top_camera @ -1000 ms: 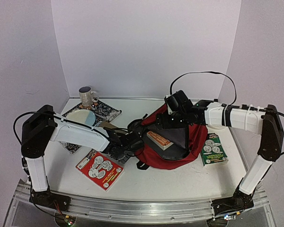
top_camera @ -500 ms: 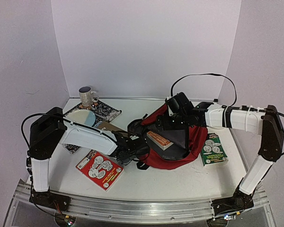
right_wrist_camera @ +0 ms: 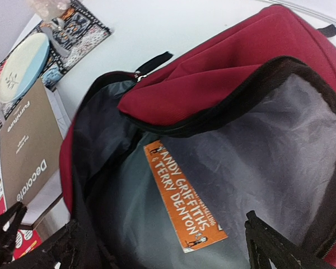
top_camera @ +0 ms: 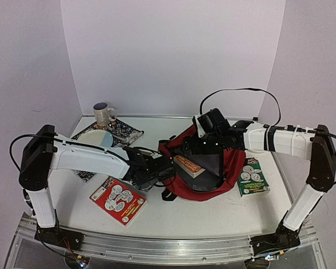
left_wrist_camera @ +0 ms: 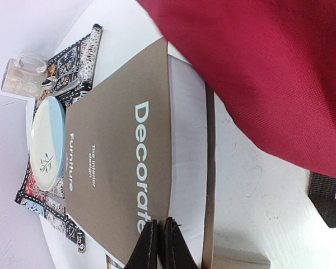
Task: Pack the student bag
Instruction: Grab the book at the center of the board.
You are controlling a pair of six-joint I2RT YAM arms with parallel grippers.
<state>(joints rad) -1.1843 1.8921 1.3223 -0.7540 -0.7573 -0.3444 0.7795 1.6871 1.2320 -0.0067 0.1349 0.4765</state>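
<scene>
While the student bag (right_wrist_camera: 213, 61) gapes, 1 book (right_wrist_camera: 185, 199) lies inside.

Book (right_wrist_camera: 186, 196) inside student bag (right_wrist_camera: 224, 50) (plate (top_camera: 96, 138) leftward)

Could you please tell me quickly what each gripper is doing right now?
Left gripper: shut at the edge of the brown Decorate book; a grip on it cannot be told.
Right gripper: open, over the open red backpack.
</scene>
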